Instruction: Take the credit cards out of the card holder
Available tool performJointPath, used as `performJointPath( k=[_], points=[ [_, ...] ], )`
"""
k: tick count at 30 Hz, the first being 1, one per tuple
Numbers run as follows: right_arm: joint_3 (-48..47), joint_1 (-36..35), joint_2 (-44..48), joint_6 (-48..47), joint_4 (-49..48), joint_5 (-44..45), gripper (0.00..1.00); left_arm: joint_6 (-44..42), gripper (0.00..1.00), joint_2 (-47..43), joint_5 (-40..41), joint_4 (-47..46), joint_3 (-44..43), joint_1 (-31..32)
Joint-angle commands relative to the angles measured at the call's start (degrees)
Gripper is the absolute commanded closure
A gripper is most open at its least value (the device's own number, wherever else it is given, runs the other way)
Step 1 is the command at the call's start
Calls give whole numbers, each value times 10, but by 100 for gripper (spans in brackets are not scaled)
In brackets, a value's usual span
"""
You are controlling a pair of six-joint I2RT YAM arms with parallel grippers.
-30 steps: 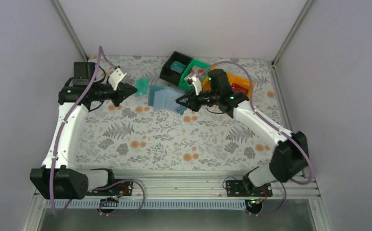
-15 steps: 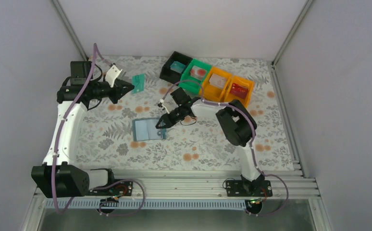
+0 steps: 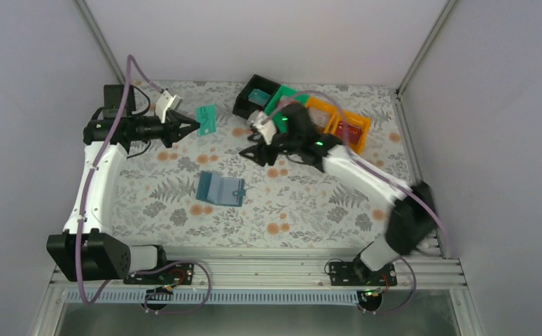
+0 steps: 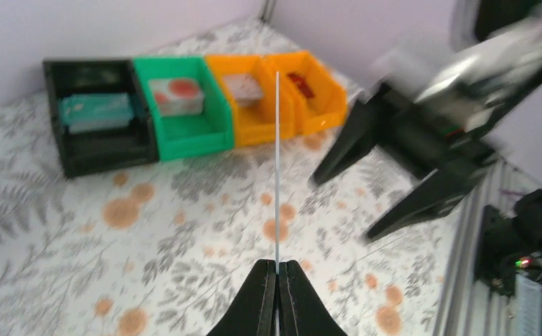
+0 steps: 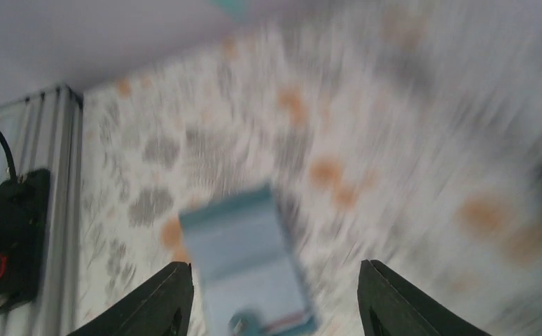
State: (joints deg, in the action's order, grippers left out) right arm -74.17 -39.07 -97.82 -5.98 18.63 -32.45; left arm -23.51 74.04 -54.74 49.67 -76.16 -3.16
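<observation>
Moved since half a second ago: right gripper [image 3: 253, 150] is up off the card holder [image 3: 220, 189] and back toward the bins; the card holder barely shifts on the bench [image 3: 303, 203]; left gripper [image 3: 197, 127] edges right with its card.
Hard to read: right wrist view is motion-smeared, so the card holder is only a pale blue blur there. The right gripper is blurred in the left wrist view. In the top view the right wrist covers part of the green bin.
Card holder contents: cannot tell whether cards remain inside.
Left gripper: pinched fully together on the teal card [image 3: 206, 119], held clear of the bench.
Right gripper: spread wide, nothing between its fingers.
Card holder position: flat on the bench, left of centre, well apart from both grippers and nearer the arm bases than they are.
Card holder axis: lies open, lighter inner pockets up; long axis roughly left to right in the top view, slightly tilted.
Teal card axis: edge-on to the left wrist camera, a thin line running straight out from the fingertips.
Counts: one card holder; one teal card in grip; four bins in a row, namely one black bin [image 4: 107, 155], one green bin [image 4: 191, 140], two orange bins [image 4: 254, 129]; one item in each.
</observation>
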Motion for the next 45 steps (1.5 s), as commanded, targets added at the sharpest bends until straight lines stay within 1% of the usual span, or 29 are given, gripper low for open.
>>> performJointPath(
  k=[1,2,3,5,7,8,9,12,13,15,18,21,24,26,30,33,38,40,41,42,43,44,45],
  points=[
    [75,-17,217,-266,-159,85,39,43,98,-6,-138,28,-65,-1],
    [99,-21,255,-321,-205,99,39,52,98,-4,-164,33,-76,-1],
    [122,-25,284,-375,-250,118,37,58,98,-2,-188,46,-91,0],
    [143,-36,318,-476,-329,153,31,66,98,1,-219,67,-121,5],
    [121,-49,318,-573,-338,187,33,81,98,-3,-245,65,-125,11],
    [111,-60,311,-622,-346,203,33,99,98,-9,-259,51,-115,14],
    [104,-72,304,-684,-352,213,35,134,98,-18,-276,27,-98,18],
    [116,-106,284,-929,-375,221,36,192,98,-32,-327,-24,-58,22],
    [118,-115,277,-1009,-390,227,36,205,98,-34,-331,-34,-50,22],
    [114,-128,266,-1077,-425,238,37,214,98,-38,-332,-41,-38,22],
    [127,-137,252,-1164,-503,241,43,218,98,-40,-345,-47,-20,27],
    [140,-143,232,-1258,-524,243,43,228,98,-38,-348,-57,-10,33],
    [138,-147,214,-1291,-540,237,44,218,98,-36,-345,-51,-9,46],
    [126,-148,208,-1297,-522,235,45,217,98,-38,-343,-51,-5,51],
    [122,-151,203,-1315,-502,225,56,214,98,-39,-343,-49,-5,53],
    [124,-160,201,-1319,-495,221,61,213,98,-39,-343,-48,-5,55],
    [117,-167,205,-1284,-477,229,85,210,98,-39,-340,-48,-2,55],
    [112,-169,209,-1259,-466,235,95,209,98,-38,-322,-48,-3,55],
    [108,-170,211,-1239,-457,239,96,211,98,-38,-307,-50,-3,55],
    [103,-170,213,-1218,-444,244,96,214,94,-36,-289,-53,-3,55],
    [97,-170,215,-1193,-429,249,96,213,74,-35,-272,-55,-3,53],
    [91,-170,215,-1164,-418,256,96,213,38,-32,-251,-57,-3,52],
    [81,-170,212,-1130,-407,268,96,212,17,-30,-227,-57,-5,47]
  ],
)
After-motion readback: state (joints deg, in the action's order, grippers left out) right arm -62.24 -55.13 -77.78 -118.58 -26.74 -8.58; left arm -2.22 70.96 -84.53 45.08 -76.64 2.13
